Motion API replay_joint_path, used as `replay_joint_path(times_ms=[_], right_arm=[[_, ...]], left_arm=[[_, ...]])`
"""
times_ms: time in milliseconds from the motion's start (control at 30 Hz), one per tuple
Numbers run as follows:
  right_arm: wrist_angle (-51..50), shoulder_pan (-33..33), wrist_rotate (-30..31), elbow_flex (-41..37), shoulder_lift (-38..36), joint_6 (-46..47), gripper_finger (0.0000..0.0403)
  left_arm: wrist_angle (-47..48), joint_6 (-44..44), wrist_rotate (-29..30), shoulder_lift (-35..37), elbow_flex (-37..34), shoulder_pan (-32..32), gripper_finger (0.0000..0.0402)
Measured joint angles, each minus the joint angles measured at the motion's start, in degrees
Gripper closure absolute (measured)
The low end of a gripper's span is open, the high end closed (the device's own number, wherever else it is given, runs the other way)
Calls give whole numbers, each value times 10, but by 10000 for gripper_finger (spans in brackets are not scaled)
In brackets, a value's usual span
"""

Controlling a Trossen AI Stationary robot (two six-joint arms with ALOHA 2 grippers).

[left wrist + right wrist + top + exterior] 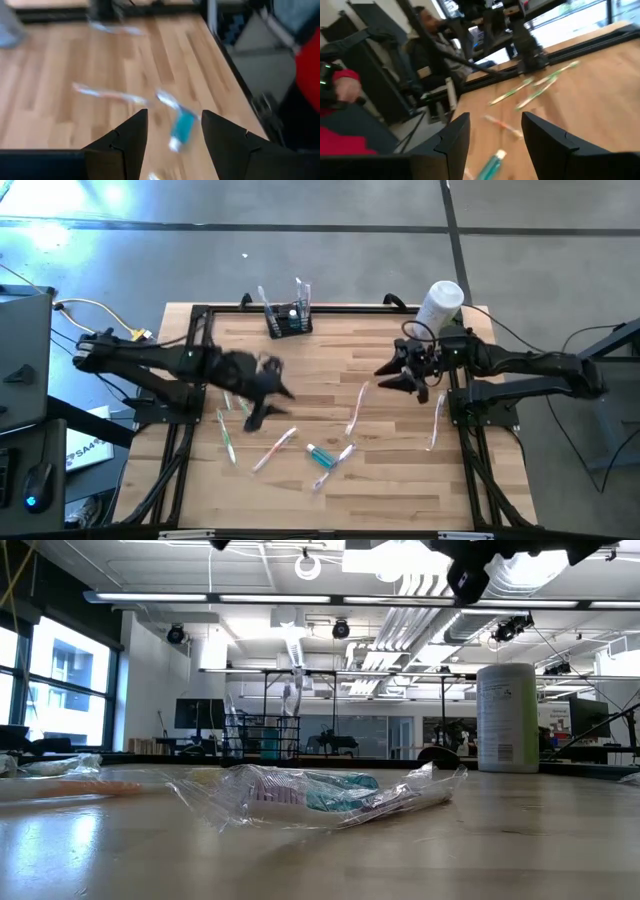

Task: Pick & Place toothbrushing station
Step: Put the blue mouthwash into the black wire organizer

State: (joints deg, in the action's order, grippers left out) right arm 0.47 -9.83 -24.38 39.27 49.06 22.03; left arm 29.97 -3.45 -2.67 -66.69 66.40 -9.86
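A: Left gripper hangs over mid-table with fingers spread and empty, above the wrapped toothbrushes.

B: The toothbrushing station stands at the far edge, well apart.

A: I'd swing over it, then drop squarely on its rim.

B: Right gripper waits near the white container, fingers parted too.

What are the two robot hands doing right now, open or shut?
Left gripper: open, holding nothing, above the wrapped toothbrushes.
Right gripper: open, holding nothing, near the white container.
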Motion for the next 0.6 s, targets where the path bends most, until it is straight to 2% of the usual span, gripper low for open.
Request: replay_joint_path(times_ms=[133,300,600], right_arm=[[-4,37,-1,0,0,28,231],[-7,89,-2,0,0,40,231],[-7,156,134,0,0,109,231]], left_arm=[[53,20,34,-37,4,-39,217],[66,56,39,-77,4,-57,217],[68,154,53,-132,5,-55,217]])
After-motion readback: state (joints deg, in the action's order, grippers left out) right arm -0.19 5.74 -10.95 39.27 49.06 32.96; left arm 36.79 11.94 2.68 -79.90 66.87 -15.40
